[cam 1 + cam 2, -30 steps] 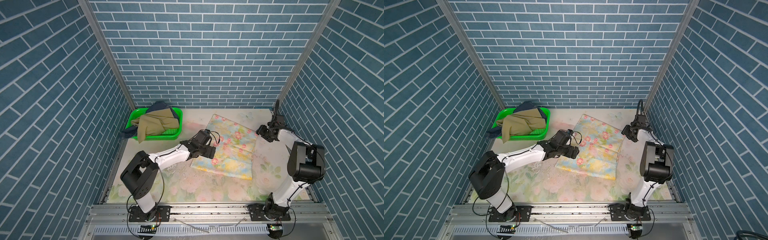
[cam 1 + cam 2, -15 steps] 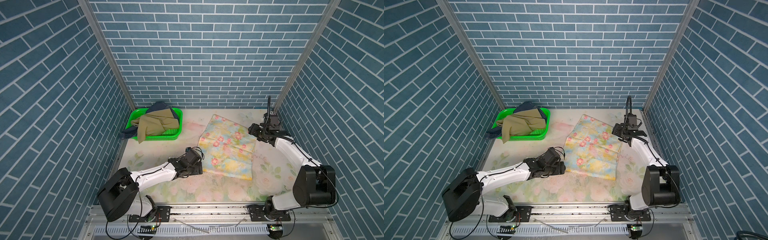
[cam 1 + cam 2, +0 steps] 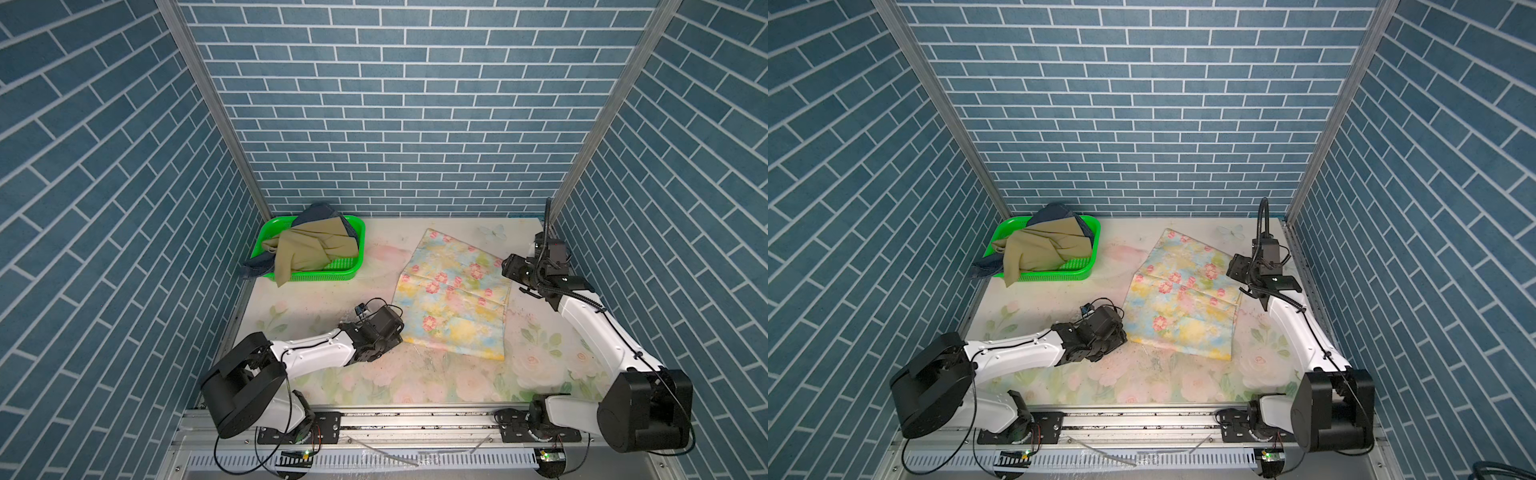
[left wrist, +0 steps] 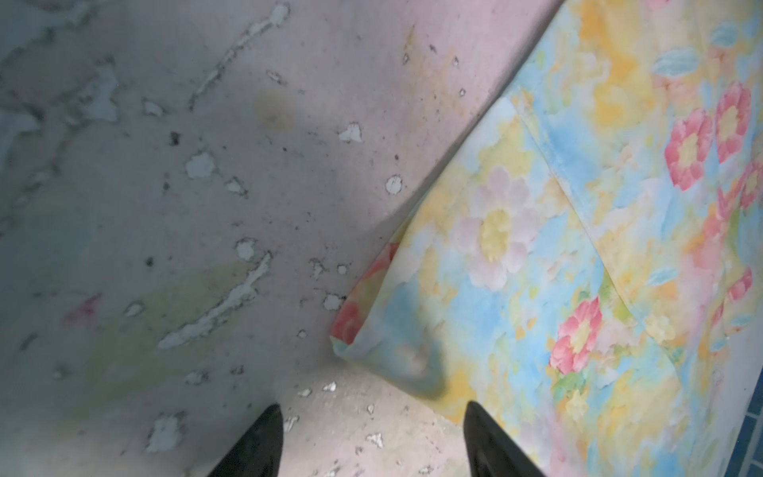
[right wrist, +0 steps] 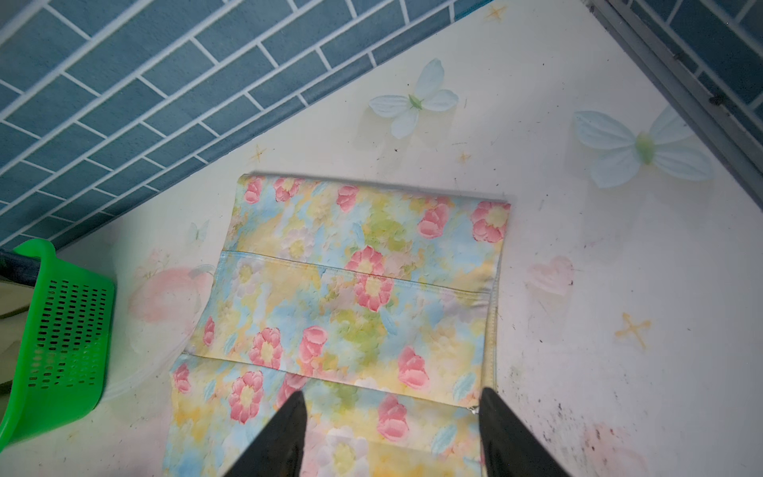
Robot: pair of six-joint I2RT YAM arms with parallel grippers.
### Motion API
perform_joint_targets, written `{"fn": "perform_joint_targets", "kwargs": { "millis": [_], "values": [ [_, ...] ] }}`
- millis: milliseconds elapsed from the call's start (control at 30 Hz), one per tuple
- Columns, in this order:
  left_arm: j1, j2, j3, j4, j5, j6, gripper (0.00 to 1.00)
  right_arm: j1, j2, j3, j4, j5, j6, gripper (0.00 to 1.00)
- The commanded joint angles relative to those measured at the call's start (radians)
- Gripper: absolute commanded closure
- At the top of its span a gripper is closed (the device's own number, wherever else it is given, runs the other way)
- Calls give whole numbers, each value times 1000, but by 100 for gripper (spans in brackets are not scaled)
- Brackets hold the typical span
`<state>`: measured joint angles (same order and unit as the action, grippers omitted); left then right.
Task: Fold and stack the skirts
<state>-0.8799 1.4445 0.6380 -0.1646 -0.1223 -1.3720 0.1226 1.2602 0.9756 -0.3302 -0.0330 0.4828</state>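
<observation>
1 floral skirt (image 3: 453, 299), part-folded, flat mid-table; your left gripper (image 4: 371, 437) and right gripper (image 5: 392, 417) sit at opposite sides, jaws apart, empty, likely poised to pinch. 2 unfolded: olive skirt (image 3: 316, 251), denim skirt (image 3: 318, 212), heaped in green basket (image 3: 332, 275).

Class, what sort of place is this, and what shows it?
Probably a robot test cell: a left arm and right arm mounted on a rail, brick-pattern walls boxing a floral tabletop.

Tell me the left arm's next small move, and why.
Probably ease the left gripper forward and close it on the near corner of the floral skirt: its jaws stand open and empty, and that slightly lifted corner lies just ahead of the fingertips.
</observation>
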Motion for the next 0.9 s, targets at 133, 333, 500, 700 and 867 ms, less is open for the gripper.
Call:
{"fn": "perform_joint_targets", "kwargs": {
  "millis": [133,333,500,700,867],
  "values": [
    [-7,164,0,86,-58,-79,69,3,-44,-18,-45,48,-25,34],
    [21,128,-28,34,-56,-36,100,5,-28,-14,-54,55,-39,34],
    [113,-29,-148,-22,-43,55,100,4,-14,-16,-46,54,-44,34],
    [237,-189,-168,-120,-18,280,81,2,34,-14,-17,15,-36,34],
    [186,-317,-86,-213,-118,455,16,-27,107,-20,40,-92,18,33]
  ]
}}
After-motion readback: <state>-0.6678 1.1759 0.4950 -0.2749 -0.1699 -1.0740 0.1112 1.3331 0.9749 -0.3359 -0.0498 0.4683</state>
